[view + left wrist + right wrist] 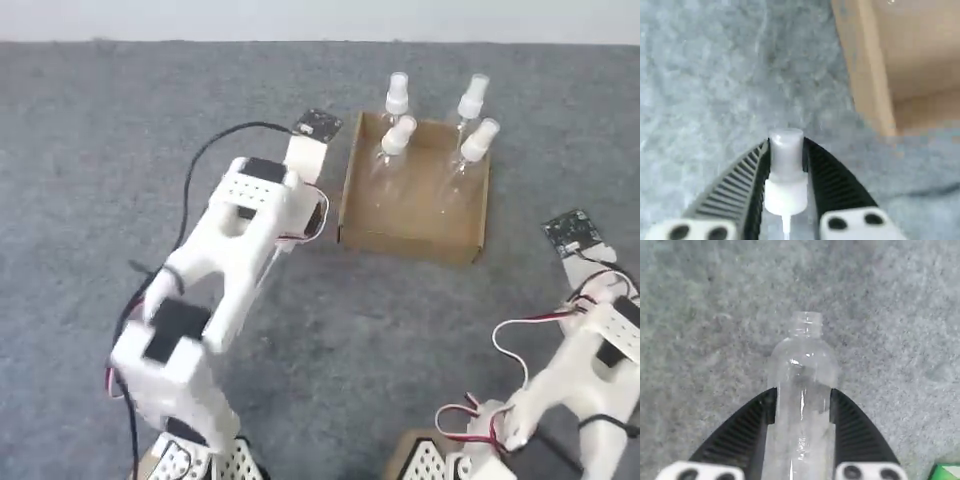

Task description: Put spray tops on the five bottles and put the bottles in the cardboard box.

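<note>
My left gripper [786, 155] is shut on a white spray top [785, 172], held just above the grey carpet beside the cardboard box's [865, 75] wall. In the high view the left arm [235, 260] ends near the box's [345, 195] left side. My right gripper [802, 407] is shut on a clear bottle [802, 385] with an uncapped neck [807, 322], held over the carpet. The right arm [590, 360] sits at the lower right of the high view. Several capped bottles stand in the box, among them one [397, 140] at the left and one [478, 142] at the right.
Grey carpet [120, 150] covers the table all around. A green edge [947, 472] shows by the right gripper. Loose red and white wires [515, 345] hang off the right arm, and a black cable [200, 165] loops from the left arm.
</note>
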`<action>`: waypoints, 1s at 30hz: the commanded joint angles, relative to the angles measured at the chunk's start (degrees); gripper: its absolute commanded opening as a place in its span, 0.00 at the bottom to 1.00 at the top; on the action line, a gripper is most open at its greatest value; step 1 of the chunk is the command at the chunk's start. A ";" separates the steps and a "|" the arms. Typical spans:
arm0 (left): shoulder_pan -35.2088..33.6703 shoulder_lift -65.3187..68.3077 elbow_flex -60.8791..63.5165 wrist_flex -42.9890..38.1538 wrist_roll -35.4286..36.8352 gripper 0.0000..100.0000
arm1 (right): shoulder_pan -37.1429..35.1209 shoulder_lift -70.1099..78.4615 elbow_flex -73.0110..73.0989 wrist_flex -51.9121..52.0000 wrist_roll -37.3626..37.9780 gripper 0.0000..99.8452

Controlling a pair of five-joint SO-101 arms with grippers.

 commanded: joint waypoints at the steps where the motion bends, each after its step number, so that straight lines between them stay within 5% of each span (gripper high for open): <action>1: -0.35 -17.14 7.43 1.41 0.79 0.01 | 0.40 0.31 0.09 -1.01 -1.93 0.09; 13: -0.44 -41.93 30.55 -4.57 0.53 0.01 | -3.65 0.31 -2.02 0.75 -6.07 0.12; 20: -0.26 -43.60 38.37 -10.64 0.44 0.01 | -10.15 0.31 -13.27 20.26 -8.26 0.22; 30: -0.09 -43.60 38.55 -10.81 0.62 0.01 | -13.85 8.22 -26.73 30.46 -12.57 0.25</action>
